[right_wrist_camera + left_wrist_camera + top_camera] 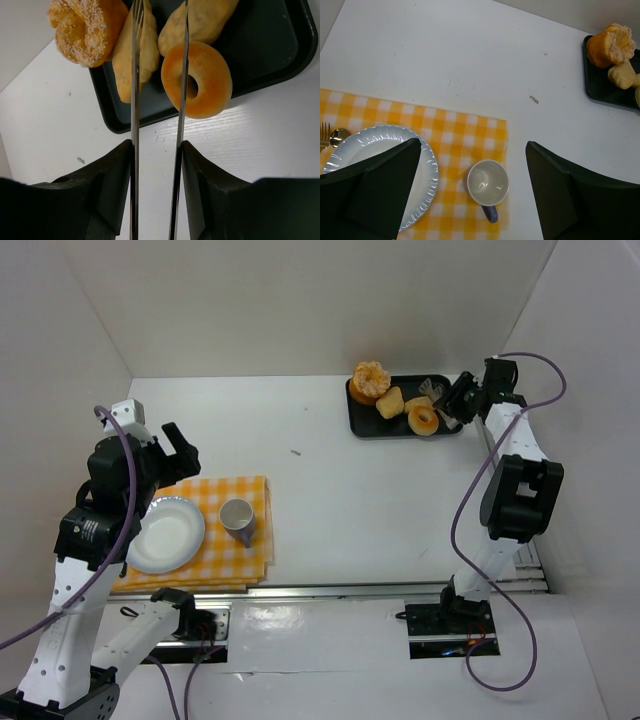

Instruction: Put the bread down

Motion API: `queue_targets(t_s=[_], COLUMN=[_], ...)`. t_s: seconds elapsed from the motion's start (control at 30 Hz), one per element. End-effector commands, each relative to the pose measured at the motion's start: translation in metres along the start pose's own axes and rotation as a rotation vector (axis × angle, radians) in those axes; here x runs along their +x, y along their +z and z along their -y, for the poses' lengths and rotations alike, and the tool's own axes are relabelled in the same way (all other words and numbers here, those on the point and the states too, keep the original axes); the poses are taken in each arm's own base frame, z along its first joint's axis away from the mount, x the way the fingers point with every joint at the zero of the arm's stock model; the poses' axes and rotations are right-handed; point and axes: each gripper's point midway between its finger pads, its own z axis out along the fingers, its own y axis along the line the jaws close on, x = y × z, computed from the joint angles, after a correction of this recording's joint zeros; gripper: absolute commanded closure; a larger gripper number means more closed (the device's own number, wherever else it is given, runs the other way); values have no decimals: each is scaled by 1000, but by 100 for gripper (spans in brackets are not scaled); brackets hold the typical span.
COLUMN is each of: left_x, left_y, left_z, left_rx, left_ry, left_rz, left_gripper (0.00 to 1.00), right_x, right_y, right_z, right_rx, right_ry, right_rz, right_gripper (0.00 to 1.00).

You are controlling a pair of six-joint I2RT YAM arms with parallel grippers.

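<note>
- Task state: no bread had been placed. In the top view all four pieces lay in the tray (362, 426) at the far right of the surface (330, 500).
- The pieces were a sugared bun (85, 30), two rolls and a ring (215, 75).
- The likely target, the plate (165, 535), sat on the checked cloth (240, 490) at the near left, beside the cup (237, 517). It carried no bread.
- Remaining, in my judgement: close on one piece, lift it, carry it across the surface and set it down.
- My right jaws gripped a pair of tongs (134, 100), one blade against each finger. The blades stood apart and held nothing.
- The tong tips reached over the tray. In the wrist view the right blade crossed the ring. The ring's left edge fell within the gap and the rest lay outside it. The left blade crossed one roll (142, 55).
- I could not tell whether the blades touched any bread, or which piece was aimed at.
- My left jaws were spread wide and gripped nothing. They hung above the plate and cloth, well apart from the tray.
</note>
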Motion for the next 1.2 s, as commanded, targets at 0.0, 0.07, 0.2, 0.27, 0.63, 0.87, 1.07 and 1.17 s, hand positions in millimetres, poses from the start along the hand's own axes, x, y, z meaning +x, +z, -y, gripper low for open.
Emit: queue_targets(t_s=[0.0,0.07,0.2,0.27,0.63,0.87,1.07,1.17], left_x=[-17,-17,-17,-15,-12,-11,-11,-14], left_y=[-6,-3,1,3,8,11,8,3], left_z=[3,2,3,5,5,6,3,2], left_rx=[22,9,9,14,11,8,-1,-6], left_ry=[19,22,22,25,28,21,21,18], left_rz=[68,61,60,49,40,32,35,47], left_gripper=[1,1,1,1,1,1,1,1], right_x=[-32,-34,-29,-25,-14,-15,-18,-36], right_y=[-11,-8,-8,-7,10,36,43,21], right_z=[-17,-12,3,10,36,33,30,20], right_rx=[-33,-4,55,81,106,43,19,20], right_ry=[-1,14,42,57,89,91,96,67], right_rz=[83,89,112,118,82,40,36,134], right_gripper=[49,49,48,48,38,38,52,72])
